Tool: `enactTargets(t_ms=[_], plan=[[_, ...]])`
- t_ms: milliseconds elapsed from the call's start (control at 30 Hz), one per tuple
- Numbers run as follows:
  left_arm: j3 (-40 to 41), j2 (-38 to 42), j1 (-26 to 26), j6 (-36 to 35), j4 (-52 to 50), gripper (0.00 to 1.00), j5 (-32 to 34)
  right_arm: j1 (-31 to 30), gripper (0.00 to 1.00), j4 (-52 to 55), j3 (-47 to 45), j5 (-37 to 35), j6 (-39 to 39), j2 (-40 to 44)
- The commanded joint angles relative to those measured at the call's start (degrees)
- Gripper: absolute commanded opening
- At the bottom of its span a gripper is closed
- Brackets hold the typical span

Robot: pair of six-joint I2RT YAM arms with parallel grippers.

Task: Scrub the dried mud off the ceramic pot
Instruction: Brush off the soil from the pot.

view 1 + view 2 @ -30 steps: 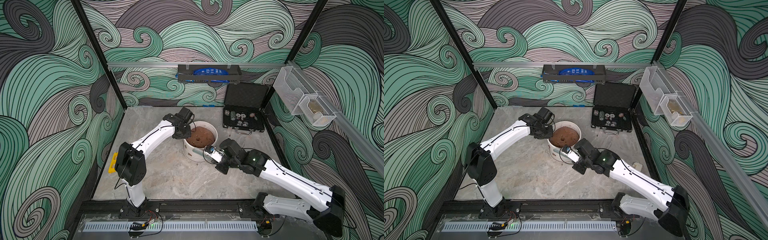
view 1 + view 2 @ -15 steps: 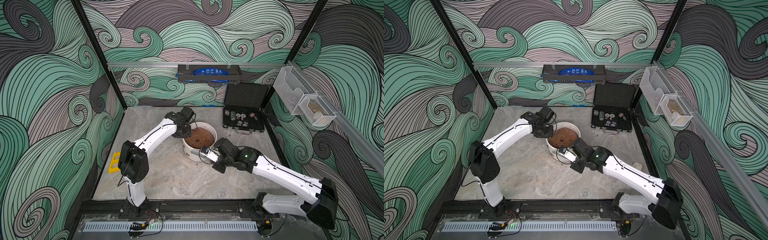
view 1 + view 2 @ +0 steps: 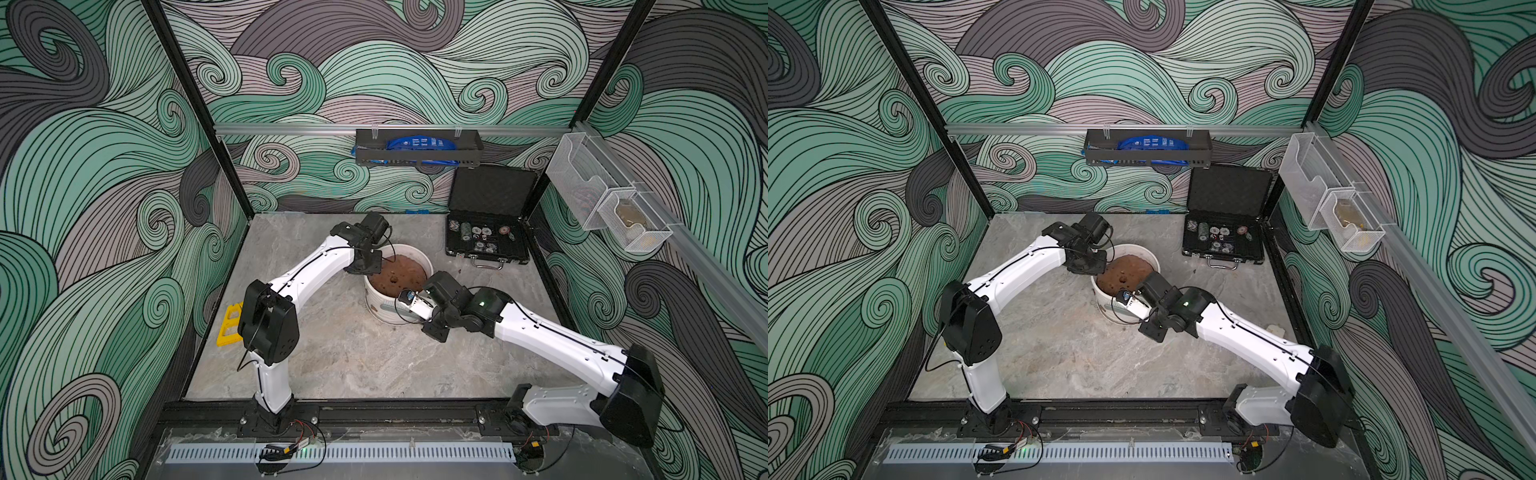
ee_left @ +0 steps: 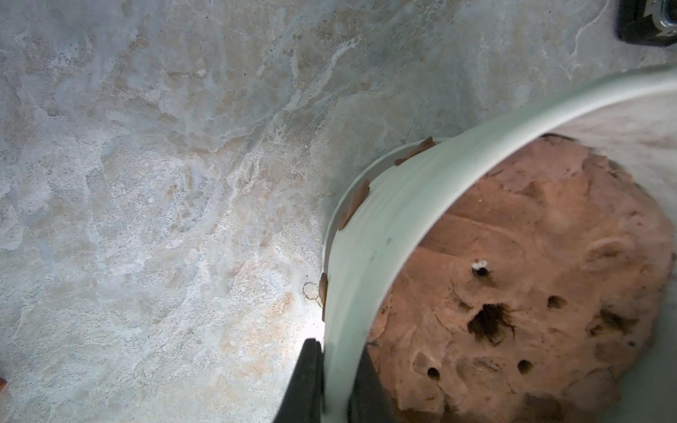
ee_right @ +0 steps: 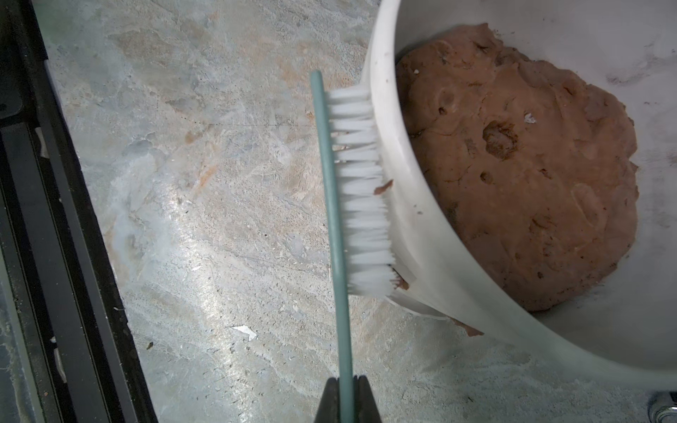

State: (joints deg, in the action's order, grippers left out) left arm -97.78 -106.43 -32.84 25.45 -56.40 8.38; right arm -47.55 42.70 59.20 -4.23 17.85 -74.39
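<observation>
The white ceramic pot stands mid-table with a brown soil mass inside. Dried mud flakes cling to its outer wall. My left gripper is shut on the pot's far-left rim, one finger outside and one inside. My right gripper is shut on the teal handle of a brush. The brush's white bristles press against the pot's near outer wall, touching a mud flake.
An open black case of poker chips lies at the back right. A yellow part sits at the table's left edge. The black front rail runs close to the brush side. Small debris bits lie on the marble near the pot.
My right arm has swung the brush a little to the left along the pot's near wall. The left arm has barely moved while its gripper stayed at the rim.
</observation>
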Motion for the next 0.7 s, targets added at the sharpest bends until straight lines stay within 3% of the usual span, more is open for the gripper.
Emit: enactTargets(t_ms=[0,267,467,667], plan=[[-1.67,-1.32,0.74,-2.86,0.35,0.0,-0.34,0.94,0.0,-0.02,-0.25,-4.54,-1.68,-0.21],[-1.68,-1.35,1.08,-4.51,1.23,0.0,-0.72,-1.0,0.0,3.3,-4.75,-5.7,-4.98,0.5],[-1.67,-1.45,1.19,-5.55,1.57,0.0,-1.18,-3.05,0.0,6.76,-3.29,-4.38,-4.63,1.44],[-1.65,-1.62,1.42,-7.09,2.06,0.0,-1.84,-7.7,0.0,3.46,-1.79,1.58,-3.74,7.09]])
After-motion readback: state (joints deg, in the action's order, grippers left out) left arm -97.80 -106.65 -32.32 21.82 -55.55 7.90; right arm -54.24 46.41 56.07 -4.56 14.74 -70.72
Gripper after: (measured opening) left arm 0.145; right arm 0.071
